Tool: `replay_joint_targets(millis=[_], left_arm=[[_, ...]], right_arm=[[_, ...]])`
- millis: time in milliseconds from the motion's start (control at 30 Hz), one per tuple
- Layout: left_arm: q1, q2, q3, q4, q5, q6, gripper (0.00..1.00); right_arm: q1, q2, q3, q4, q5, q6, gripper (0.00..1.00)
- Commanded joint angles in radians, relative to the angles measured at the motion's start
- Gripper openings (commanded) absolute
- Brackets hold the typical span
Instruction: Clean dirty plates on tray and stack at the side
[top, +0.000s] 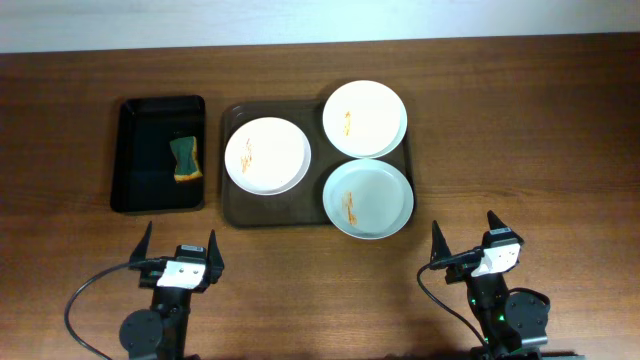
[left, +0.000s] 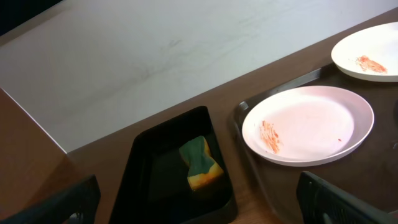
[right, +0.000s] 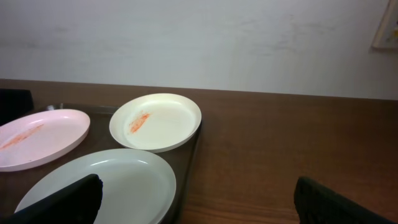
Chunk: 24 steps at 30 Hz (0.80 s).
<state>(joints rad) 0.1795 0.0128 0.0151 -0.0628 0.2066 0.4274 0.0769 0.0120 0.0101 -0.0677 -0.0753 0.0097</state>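
Note:
Three plates lie on the dark brown tray (top: 233, 205). A white plate (top: 267, 155) with an orange smear is at the tray's left; it also shows in the left wrist view (left: 308, 124). A second smeared white plate (top: 364, 118) is at the back right (right: 155, 121). A pale bluish plate (top: 367, 199) with an orange smear is at the front right (right: 106, 183). My left gripper (top: 178, 248) is open and empty near the table's front, in front of the black tray. My right gripper (top: 466, 240) is open and empty, to the front right of the bluish plate.
A smaller black rectangular tray (top: 135, 155) stands left of the brown tray and holds a green and yellow sponge (top: 185, 160), also seen in the left wrist view (left: 201, 165). A pale wall runs behind the table's far edge.

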Motion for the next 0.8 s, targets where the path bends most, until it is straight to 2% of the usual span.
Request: replay_joint_targets(millis=[0,767], left_arm=[[0.006,-0.006,-0.006,0.002,0.011,0.016,0.99],[0.007,-0.006,-0.006,0.002,0.011,0.016,0.99]], right_arm=[[0.008,-0.006,-0.005,-0.005,0.005,-0.003,0.98],[0.008,-0.006,-0.005,-0.004,0.005,-0.003,0.98]])
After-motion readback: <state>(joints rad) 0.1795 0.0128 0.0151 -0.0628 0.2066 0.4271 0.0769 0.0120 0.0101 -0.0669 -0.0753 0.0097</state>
